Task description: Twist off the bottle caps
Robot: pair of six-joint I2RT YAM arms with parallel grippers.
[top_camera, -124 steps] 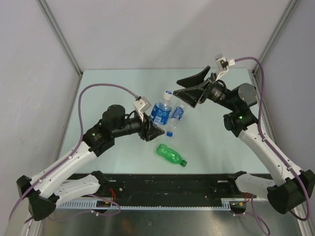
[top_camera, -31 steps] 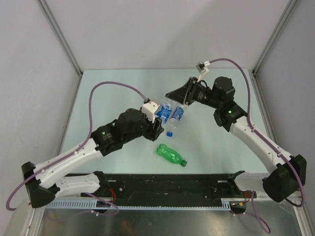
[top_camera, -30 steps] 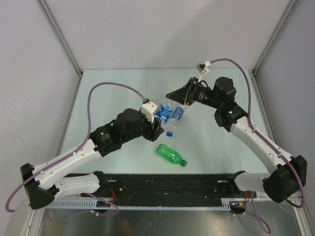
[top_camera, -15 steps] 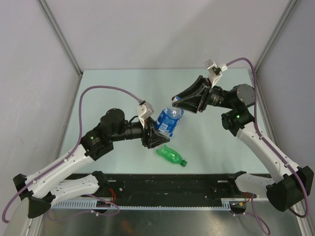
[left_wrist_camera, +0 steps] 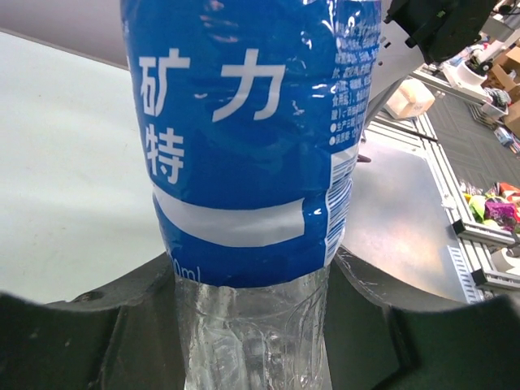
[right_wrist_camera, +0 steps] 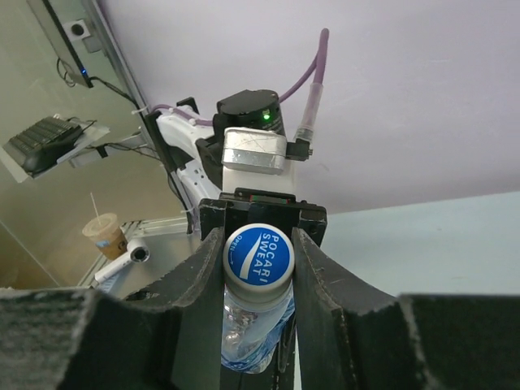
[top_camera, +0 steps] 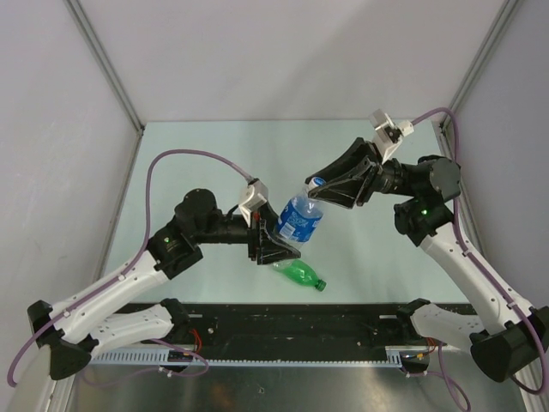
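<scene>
Between your 2 grippers hangs the clear bottle (top_camera: pixel 298 219), lifted off the table (top_camera: pixel 189 154). Its long axis runs straight from one tool to the other. The left gripper (top_camera: pixel 276 243) is clamped part-way closed around the bare plastic below the blue label, so the base sits in its jaws and the neck points away from it, up toward the right arm. The right gripper (top_camera: pixel 319 190) is nearly shut on the blue cap (right_wrist_camera: pixel 258 257), with 1 finger pad pressed against each side of it. From the right wrist, the cap's printed top faces you squarely and sits centred between the fingers. That suggests the bottle's axis is close to in line with that wrist's roll axis, which is the relation your twist depends on. The right gripper is the one on the cap; the left only anchors the body. Below and just beyond the left fingertips, the green bottle (top_camera: pixel 297 272) lies on its side on the table, apart from both tools. You cannot see a third bottle from any view. About 4 seconds ago the right jaws stood wide open, up and off to the side of the bottles, with the clear one already held up in the left gripper. 1 second ago both tools were at that bottle, well above the table. Since then the bottle has stayed up clear of the others, and the pair has drifted toward the right arm's side.
</scene>
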